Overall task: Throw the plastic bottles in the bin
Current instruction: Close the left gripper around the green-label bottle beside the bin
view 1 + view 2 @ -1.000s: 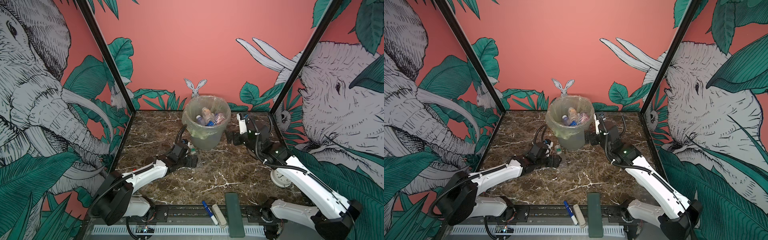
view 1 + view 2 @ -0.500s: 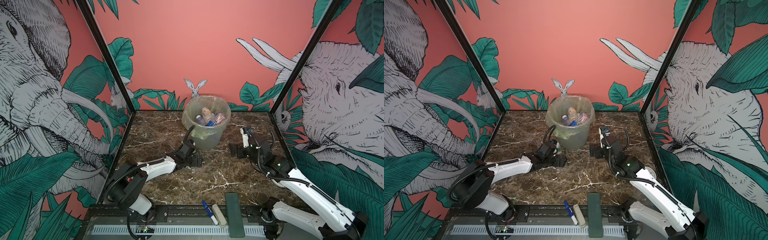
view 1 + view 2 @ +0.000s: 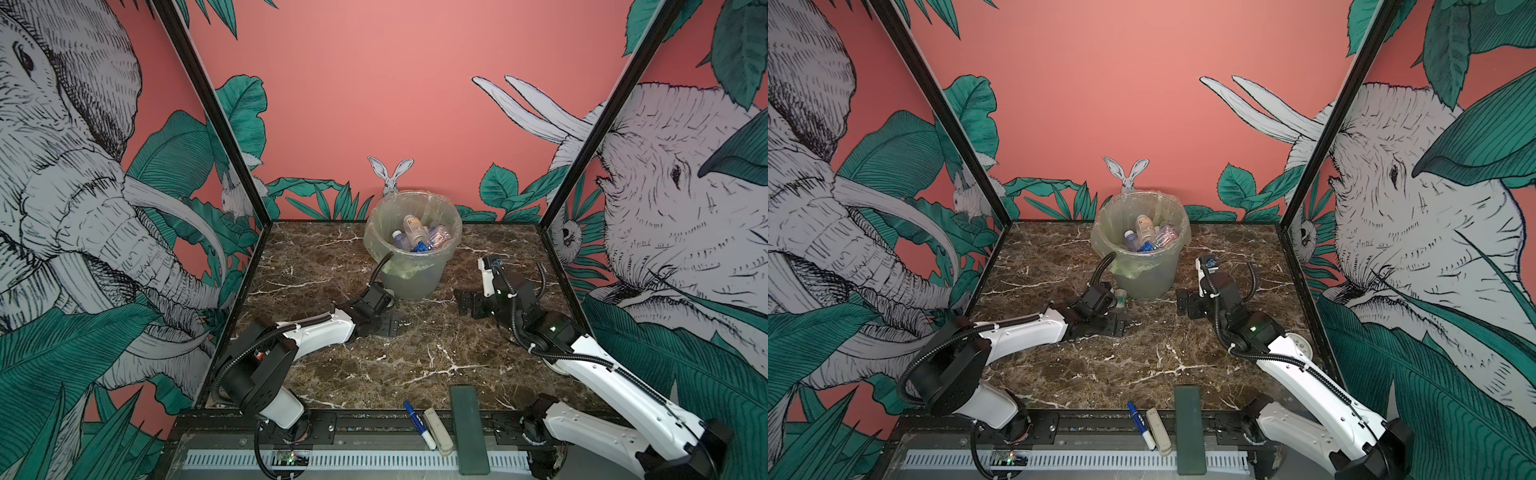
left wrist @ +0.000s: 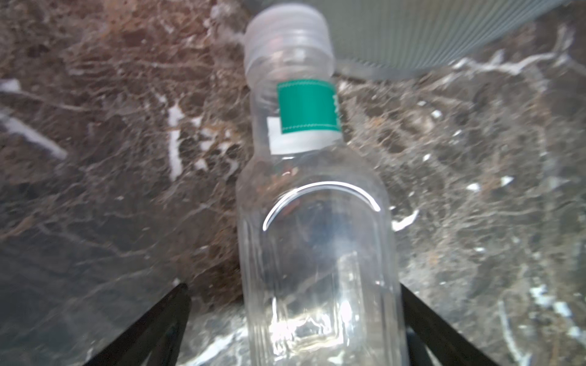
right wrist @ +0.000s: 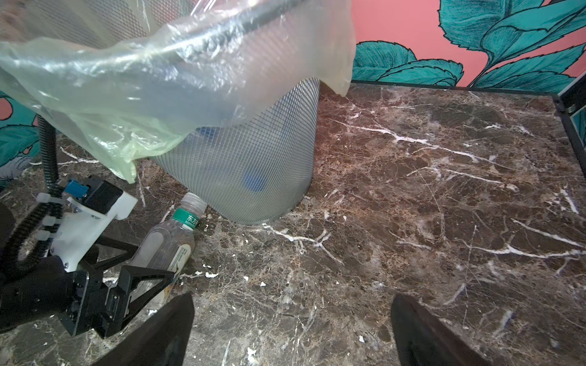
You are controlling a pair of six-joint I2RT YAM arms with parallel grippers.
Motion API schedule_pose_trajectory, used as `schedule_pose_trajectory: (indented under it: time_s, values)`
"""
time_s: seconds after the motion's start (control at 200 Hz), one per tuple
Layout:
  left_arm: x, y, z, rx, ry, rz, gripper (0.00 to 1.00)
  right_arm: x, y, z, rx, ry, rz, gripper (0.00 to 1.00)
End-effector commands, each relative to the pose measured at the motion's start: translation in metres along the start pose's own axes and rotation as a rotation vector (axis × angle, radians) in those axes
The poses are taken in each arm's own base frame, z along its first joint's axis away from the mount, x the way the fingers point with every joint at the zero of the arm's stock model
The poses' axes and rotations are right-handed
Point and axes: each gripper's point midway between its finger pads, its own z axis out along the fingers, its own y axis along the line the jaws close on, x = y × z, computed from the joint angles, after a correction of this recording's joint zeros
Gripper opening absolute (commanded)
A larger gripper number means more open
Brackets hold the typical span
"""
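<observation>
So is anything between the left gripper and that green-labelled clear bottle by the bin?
Nothing visible. The clear plastic bottle with the green label lies between the fingers of the open left gripper, its cap toward the foot of the round translucent grey-white bin. Only the bin's tall wall stands between bottle and opening.

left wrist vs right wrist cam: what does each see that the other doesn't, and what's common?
Left wrist only: a close-up straight down the bottle, lying between the open jaws of the left gripper, with a gap showing on one side.

Right wrist only: the left gripper from outside, the pale green bag draped over the bin, the pink mural wall, and the right gripper, open and empty.

Both: the bottle lying on the marble table, cap toward the bin's base.
</observation>
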Motion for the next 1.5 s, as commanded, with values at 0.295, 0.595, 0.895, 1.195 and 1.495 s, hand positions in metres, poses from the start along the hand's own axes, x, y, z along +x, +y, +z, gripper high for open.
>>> schedule_pose_trajectory:
  time_s: [0.295,0.595,0.895,1.195,1.495]
  values:
    - [-0.009,0.007,-0.019,-0.042,-0.043,0.134,0.94,0.0,0.013,0.013,-0.057,0.004,0.063,0.99]
    - [-0.008,0.002,-0.006,-0.033,-0.01,0.163,0.86,0.034,0.006,0.022,-0.042,0.078,0.087,0.99]
    - [-0.007,0.0,-0.001,-0.031,-0.005,0.178,0.81,0.048,0.005,0.026,-0.044,0.109,0.105,0.99]
    - [-0.008,-0.002,0.0,-0.022,-0.008,0.182,0.72,0.05,0.009,0.031,-0.054,0.124,0.108,0.99]
    - [-0.002,0.007,-0.015,-0.021,-0.045,0.17,0.59,0.047,0.016,0.037,-0.075,0.137,0.103,0.99]
